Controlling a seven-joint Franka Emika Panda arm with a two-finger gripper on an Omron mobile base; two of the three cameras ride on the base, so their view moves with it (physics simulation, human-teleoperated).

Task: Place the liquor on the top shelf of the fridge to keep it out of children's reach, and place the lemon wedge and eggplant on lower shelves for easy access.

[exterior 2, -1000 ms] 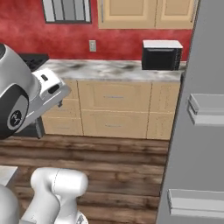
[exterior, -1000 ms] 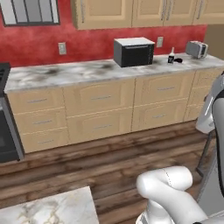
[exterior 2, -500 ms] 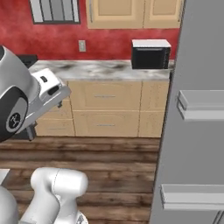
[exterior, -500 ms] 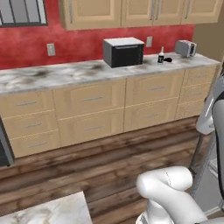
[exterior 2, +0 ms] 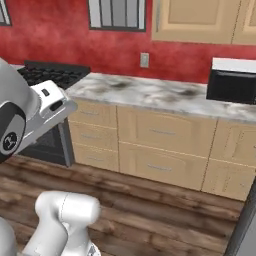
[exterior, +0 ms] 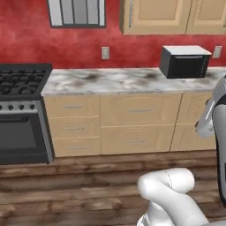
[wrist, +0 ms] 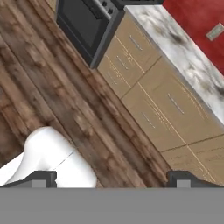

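Observation:
In the hand view my gripper [wrist: 113, 178] is open, its two dark fingertips [wrist: 43, 178] wide apart with nothing between them. It looks down on the wooden floor [wrist: 52, 87] in front of the tan cabinets. A grey sliver of the fridge [exterior 2: 246, 222] stands at the lower right edge of the right base view. The liquor, the lemon wedge, the eggplant and the top shelf are out of view.
A marble counter [exterior: 119, 79] runs over tan drawers [exterior: 139, 110], with a black microwave [exterior: 184, 62] at its right end. A black stove with oven [exterior: 22, 114] stands at the left. Tan wall cabinets [exterior: 154, 15] hang on the red wall.
The whole picture has slid to the right, so the base has turned left. The stove shows more in both base views, and the open fridge door has mostly left the right base view.

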